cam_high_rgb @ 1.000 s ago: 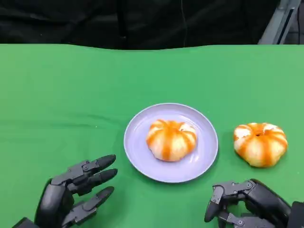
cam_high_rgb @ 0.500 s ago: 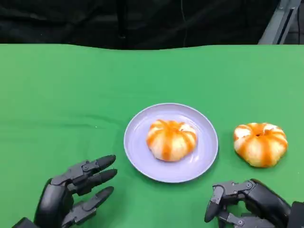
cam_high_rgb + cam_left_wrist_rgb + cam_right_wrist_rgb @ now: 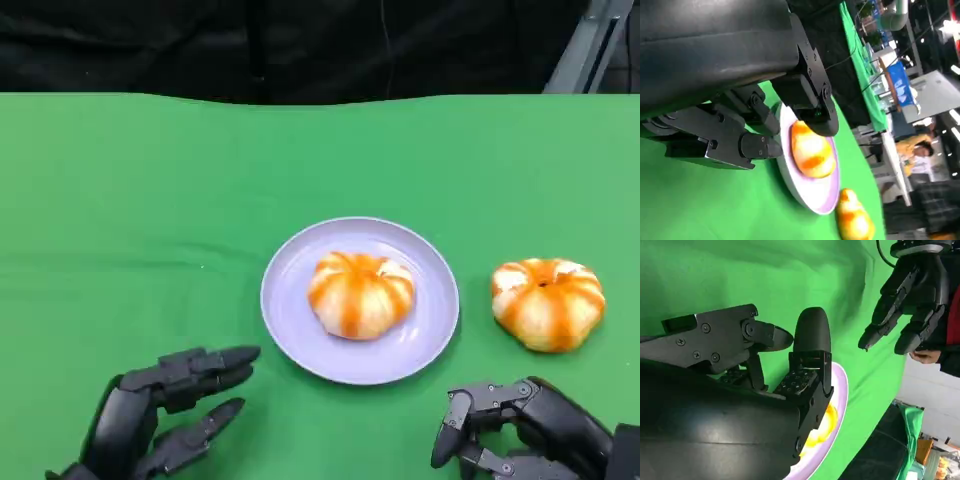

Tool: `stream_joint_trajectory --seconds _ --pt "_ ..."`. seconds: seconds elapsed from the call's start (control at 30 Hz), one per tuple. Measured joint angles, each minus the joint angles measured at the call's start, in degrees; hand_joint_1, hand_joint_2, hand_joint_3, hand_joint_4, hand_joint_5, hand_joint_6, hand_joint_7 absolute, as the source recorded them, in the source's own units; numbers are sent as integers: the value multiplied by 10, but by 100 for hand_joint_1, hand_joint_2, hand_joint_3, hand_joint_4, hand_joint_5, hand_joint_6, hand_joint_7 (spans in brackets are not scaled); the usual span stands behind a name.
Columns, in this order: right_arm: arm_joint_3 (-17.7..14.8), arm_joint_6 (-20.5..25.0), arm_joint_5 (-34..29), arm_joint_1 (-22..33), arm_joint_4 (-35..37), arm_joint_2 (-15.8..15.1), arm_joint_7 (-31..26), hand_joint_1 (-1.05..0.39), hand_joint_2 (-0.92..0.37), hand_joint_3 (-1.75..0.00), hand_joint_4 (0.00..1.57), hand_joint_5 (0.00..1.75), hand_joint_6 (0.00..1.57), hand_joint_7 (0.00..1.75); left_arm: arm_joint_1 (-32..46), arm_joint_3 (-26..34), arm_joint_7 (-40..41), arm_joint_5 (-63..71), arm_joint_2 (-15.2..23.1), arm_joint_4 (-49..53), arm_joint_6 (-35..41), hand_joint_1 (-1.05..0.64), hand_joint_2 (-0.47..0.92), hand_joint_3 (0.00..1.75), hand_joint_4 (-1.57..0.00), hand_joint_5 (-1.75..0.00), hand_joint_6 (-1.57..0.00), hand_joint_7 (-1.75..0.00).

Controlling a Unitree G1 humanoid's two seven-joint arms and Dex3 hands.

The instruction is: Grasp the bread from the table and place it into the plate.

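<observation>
A lilac plate (image 3: pixel 290 262) sits mid-table with one orange-striped bread roll (image 3: pixel 360 293) on it. A second, matching bread roll (image 3: pixel 547 303) lies on the green cloth to the plate's right. My left hand (image 3: pixel 160 405) hovers at the front left, short of the plate, fingers apart and holding nothing. At the front right my right hand (image 3: pixel 520 430) is below the loose roll, fingers apart and loosely bent, also holding nothing. The left wrist view looks past my left hand (image 3: pixel 740 135) to the plate (image 3: pixel 812 195) and both rolls (image 3: pixel 810 150) (image 3: pixel 852 220). The right wrist view shows the plate's rim (image 3: pixel 838 402).
Green cloth (image 3: pixel 150 200) covers the whole table, with a dark backdrop beyond its far edge. A grey metal frame (image 3: pixel 585 50) stands at the back right. In the left wrist view a person (image 3: pixel 917 147) is far off in the background.
My left hand has turned slightly, and its fingers have drawn closer together and lower, pointing toward the plate. The right hand, plate and both rolls have not moved.
</observation>
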Motion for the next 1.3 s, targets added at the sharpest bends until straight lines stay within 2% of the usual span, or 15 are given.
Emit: stream_joint_trajectory --seconds 0.23,0.27,0.3,0.37,0.53,0.6,0.63,0.77,1.3 --pt "0 0 1 0 0 0 1 -7 -92 -47 70 156 80 104 0 -17 34 34 8 -2 -7 10 91 33 -108 -6 -115 -3" --pt "-1 0 1 0 0 0 1 -8 -92 -47 70 156 80 103 0 -19 36 36 9 -3 -8 10 88 43 -111 -32 -122 -20" --pt "-2 0 2 0 0 0 1 -8 -92 -47 69 156 80 103 0 -21 38 38 10 -3 -10 10 86 50 -103 -59 -118 -38" --pt "-3 0 3 0 0 0 2 -8 -92 -47 69 156 80 103 -1 -22 41 37 12 2 -20 10 83 57 -92 -88 -108 -66" --pt "-6 1 3 0 0 0 3 -8 -92 -47 69 155 80 102 -2 -27 45 37 15 12 -29 10 82 59 -89 -96 -104 -76" --pt "-6 1 3 0 0 0 3 -8 -92 -48 70 156 80 102 -3 -28 46 35 15 14 -29 4 68 87 -83 -131 -92 -115" --pt "-6 1 3 0 0 0 3 -8 -92 -48 70 156 81 102 -2 -28 46 30 15 15 -29 2 65 94 -82 -136 -89 -122" --pt "-7 1 3 0 0 0 3 -7 -92 -48 70 157 81 103 -2 -26 50 18 14 17 -29 1 61 100 -81 -141 -87 -126" --pt "-8 5 3 0 -10 0 3 -7 -92 -48 70 157 81 104 -2 -31 51 13 14 17 -29 1 61 100 -81 -140 -88 -126"
